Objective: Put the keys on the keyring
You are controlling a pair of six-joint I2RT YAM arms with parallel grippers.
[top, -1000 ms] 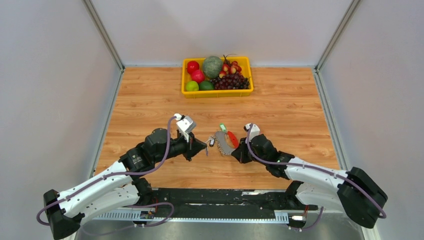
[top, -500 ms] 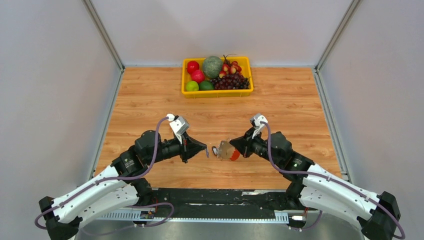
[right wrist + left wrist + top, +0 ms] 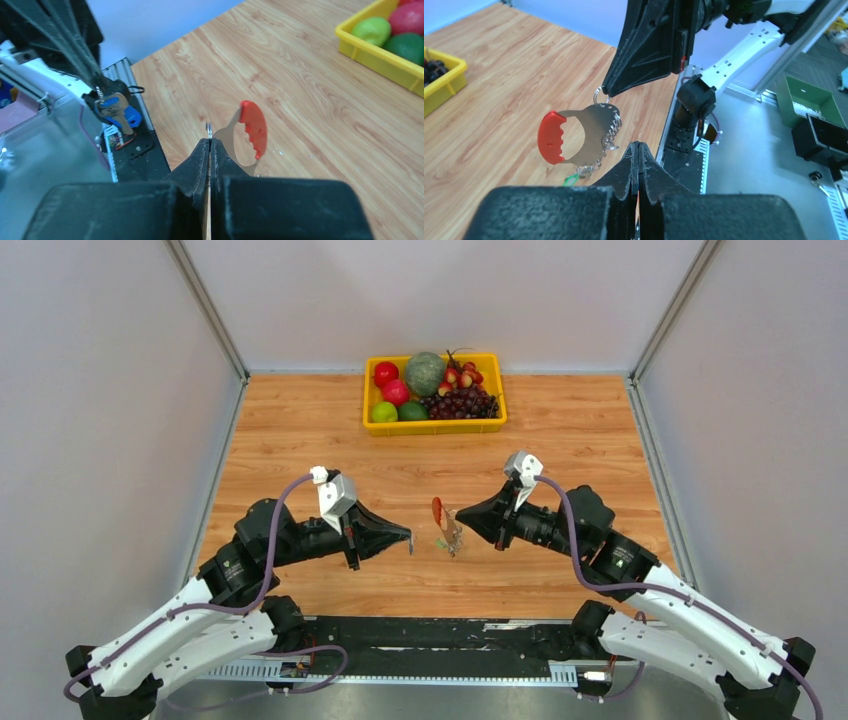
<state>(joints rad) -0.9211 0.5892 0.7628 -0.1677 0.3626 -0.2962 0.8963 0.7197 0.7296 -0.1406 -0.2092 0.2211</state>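
My right gripper (image 3: pixel 460 520) is shut on the thin silver keyring (image 3: pixel 600 93) and holds it above the table. From the ring hang a curved silver plate with a red serrated plastic edge (image 3: pixel 552 138), a ball chain and a small green tag (image 3: pixel 570 179). The plate also shows in the right wrist view (image 3: pixel 254 128). My left gripper (image 3: pixel 409 537) is shut, a short gap left of the ring. The right wrist view shows blue-headed keys (image 3: pixel 113 107) dangling from its tip. I cannot make out a red-headed key.
A yellow tray (image 3: pixel 434 425) of fruit stands at the back of the wooden table (image 3: pixel 600 450). White walls close in both sides. The black rail (image 3: pixel 440 635) with the arm bases runs along the near edge.
My right gripper has lifted the keyring off the table; the plate, lying flat before, now hangs. My left gripper has risen, still shut.
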